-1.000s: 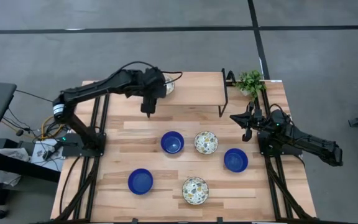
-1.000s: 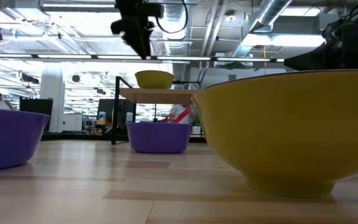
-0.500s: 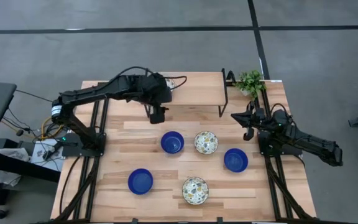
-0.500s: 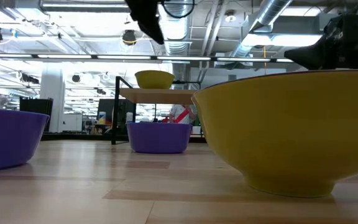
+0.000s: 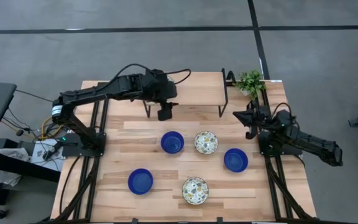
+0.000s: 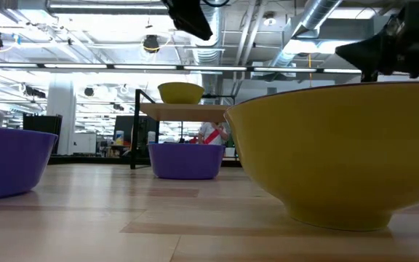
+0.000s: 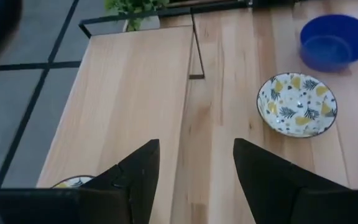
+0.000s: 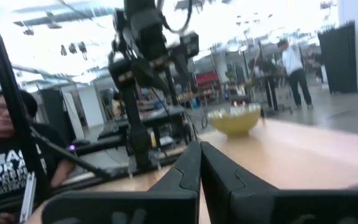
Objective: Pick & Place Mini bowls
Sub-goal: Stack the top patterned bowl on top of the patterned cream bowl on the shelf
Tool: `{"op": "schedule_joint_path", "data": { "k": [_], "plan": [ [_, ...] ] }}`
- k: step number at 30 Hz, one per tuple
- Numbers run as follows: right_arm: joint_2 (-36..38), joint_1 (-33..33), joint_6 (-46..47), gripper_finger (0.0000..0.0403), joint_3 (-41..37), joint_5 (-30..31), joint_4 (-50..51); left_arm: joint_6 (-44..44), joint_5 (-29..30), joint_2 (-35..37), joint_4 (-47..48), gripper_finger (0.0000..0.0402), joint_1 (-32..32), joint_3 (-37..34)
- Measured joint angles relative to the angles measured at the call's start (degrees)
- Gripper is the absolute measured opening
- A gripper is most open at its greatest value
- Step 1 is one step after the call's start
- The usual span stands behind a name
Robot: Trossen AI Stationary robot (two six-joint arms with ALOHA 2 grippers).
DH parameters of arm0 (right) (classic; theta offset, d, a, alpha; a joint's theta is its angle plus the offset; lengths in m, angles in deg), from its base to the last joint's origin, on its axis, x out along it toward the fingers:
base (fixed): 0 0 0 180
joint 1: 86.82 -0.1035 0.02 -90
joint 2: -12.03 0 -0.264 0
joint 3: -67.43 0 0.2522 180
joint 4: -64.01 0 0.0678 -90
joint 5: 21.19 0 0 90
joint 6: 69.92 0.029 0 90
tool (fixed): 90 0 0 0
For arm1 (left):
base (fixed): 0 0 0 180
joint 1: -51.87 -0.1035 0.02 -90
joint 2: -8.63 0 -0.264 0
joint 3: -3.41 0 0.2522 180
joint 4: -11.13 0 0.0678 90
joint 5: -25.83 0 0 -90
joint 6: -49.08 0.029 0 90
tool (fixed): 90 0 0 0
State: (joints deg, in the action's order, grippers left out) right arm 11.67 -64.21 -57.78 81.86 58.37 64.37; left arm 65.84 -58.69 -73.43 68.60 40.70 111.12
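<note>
Five mini bowls stand on the table: blue ones [image 5: 172, 142] [image 5: 235, 160] [image 5: 140, 181] and patterned ones [image 5: 206, 142] [image 5: 195, 190]. Another bowl [image 6: 180, 92] sits on the raised wooden shelf [image 5: 194, 93]; in the high view my left arm hides it. My left gripper [image 5: 165, 113] hangs open above the shelf's near edge, slanting down, with nothing between its fingers [image 7: 138, 177]. Past them the left wrist view shows a patterned bowl [image 7: 296, 104] and a blue bowl [image 7: 336, 41]. My right gripper [image 5: 248, 118] waits shut at the table's right edge.
The shelf stands on thin black legs [image 5: 225, 93] along the table's far side. A small potted plant [image 5: 250, 81] sits at the far right corner. Bare wood [image 5: 135, 143] lies left of the bowls. People show in the room behind [image 8: 5, 162].
My left gripper has swung toward the table's right along the shelf's near edge and risen a little. It has tipped up from pointing down to slanting forward and has rolled, staying open. My right gripper has tipped up slightly. No bowl has moved.
</note>
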Motion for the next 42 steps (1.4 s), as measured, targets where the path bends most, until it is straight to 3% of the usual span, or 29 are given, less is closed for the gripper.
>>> {"op": "schedule_joint_path", "data": {
  "k": [5,10,20,30,36,42],
  "plan": [
    [0.0,0.0,0.0,0.0,0.0,0.0,-4.3,-2.5,-5.0,0.0,-1.9,0.0204,0.0,-0.1],
    [0.0,-0.1,0.0,0.0,0.0,0.0,-4.3,-2.5,-12.4,1.1,-13.6,0.0204,0.4,-5.3],
    [-0.1,-2.4,1.4,0.0,0.0,0.0,-4.2,-9.2,-12.4,4.6,-29.7,0.0204,0.8,-20.7],
    [-1.3,-4.7,-0.5,0.0,1.2,1.4,-3.2,-12.8,-12.4,13.1,-42.9,0.0204,0.4,-35.3],
    [-7.0,-4.8,-4.6,0.0,6.6,1.5,-0.7,-13.2,-12.2,16.0,-44.6,0.0204,0.4,-40.4],
    [-17.7,-7.4,-8.2,0.0,15.1,1.4,7.6,-14.2,-11.1,16.1,-45.4,0.0204,0.4,-44.8]
  ]
}}
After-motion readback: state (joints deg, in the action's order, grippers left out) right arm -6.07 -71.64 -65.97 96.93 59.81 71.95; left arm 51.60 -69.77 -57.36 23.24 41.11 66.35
